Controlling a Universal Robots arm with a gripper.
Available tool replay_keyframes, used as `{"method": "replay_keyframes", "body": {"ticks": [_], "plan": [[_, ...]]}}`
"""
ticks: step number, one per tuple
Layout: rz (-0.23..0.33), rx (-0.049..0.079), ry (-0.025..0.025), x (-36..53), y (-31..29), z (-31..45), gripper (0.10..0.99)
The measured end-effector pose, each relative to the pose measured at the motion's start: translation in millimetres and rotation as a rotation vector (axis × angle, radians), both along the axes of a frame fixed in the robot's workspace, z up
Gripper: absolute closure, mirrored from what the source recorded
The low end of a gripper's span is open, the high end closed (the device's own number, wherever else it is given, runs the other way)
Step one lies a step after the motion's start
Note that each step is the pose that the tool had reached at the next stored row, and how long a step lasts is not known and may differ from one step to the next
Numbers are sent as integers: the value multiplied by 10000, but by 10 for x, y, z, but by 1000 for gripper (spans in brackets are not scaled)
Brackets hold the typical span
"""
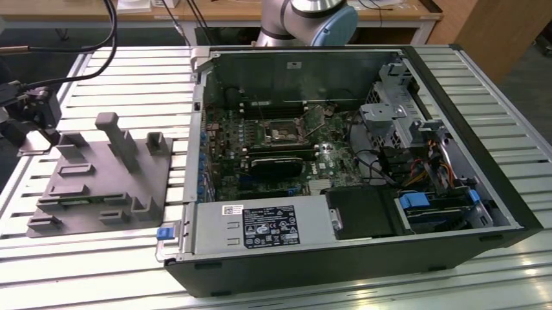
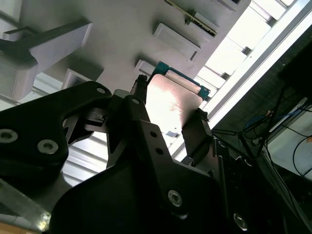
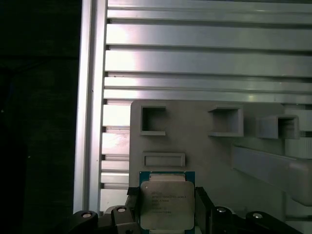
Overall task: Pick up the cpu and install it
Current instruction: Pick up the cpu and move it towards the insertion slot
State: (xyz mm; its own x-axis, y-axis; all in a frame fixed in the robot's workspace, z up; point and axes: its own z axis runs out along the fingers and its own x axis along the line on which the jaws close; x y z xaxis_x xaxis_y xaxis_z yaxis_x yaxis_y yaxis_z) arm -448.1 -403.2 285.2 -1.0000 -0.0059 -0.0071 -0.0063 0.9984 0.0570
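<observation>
The cpu (image 3: 167, 204), a flat silver square with a green rim, sits between my gripper's (image 3: 167, 207) two black fingers (image 3: 132, 204), which close on its opposite edges. In the second wrist view the cpu (image 2: 171, 97) shows its shiny face between the same fingers (image 2: 139, 100), just above the grey fixture block (image 2: 122, 34). In the exterior view the gripper (image 1: 36, 123) hangs over the far left end of the fixture block (image 1: 95, 184). The black motherboard socket (image 1: 283, 133) lies inside the open computer case (image 1: 483, 187), well to that view's right.
Upright posts (image 1: 116, 139) and small pockets (image 3: 153, 120) rise from the fixture block near the gripper. Black cables (image 1: 82, 61) run to the gripper from the back. The case wall (image 1: 196, 129) stands between fixture and motherboard. Everything rests on a slatted metal table (image 1: 112, 271).
</observation>
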Motion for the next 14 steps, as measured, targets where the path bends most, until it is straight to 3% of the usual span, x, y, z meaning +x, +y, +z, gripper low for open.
{"method": "replay_keyframes", "body": {"ticks": [14], "plan": [[0, 0, 0, 0, 0, 37, 549]]}}
